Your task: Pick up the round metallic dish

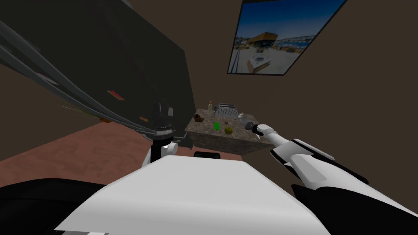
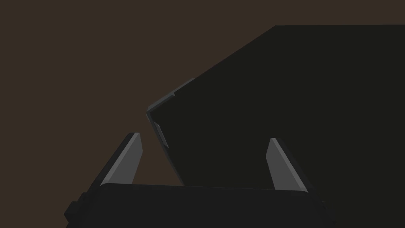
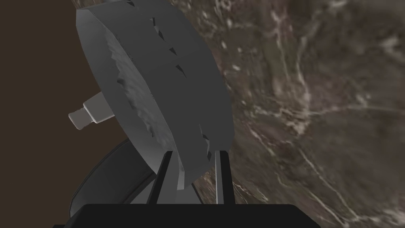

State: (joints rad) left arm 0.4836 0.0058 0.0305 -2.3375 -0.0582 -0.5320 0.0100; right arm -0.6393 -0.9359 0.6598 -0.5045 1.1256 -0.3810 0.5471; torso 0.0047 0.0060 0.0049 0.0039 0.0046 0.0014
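Right end effector (image 3: 193,158) pinches the rim of one round grey dish (image 3: 158,79) at the marbled bench's (image 3: 316,99) edge. Left end effector (image 2: 203,162) gapes wide.

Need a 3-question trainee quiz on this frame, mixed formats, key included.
1. True or false: the left gripper is shut.
2. Which gripper holds the round grey dish? A) left B) right C) neither
3. Fill in: the toaster stands on the marbled ____.

Key:
1. False; its fingers stand wide apart.
2. B; the right gripper pinches the dish's rim.
3. counter.
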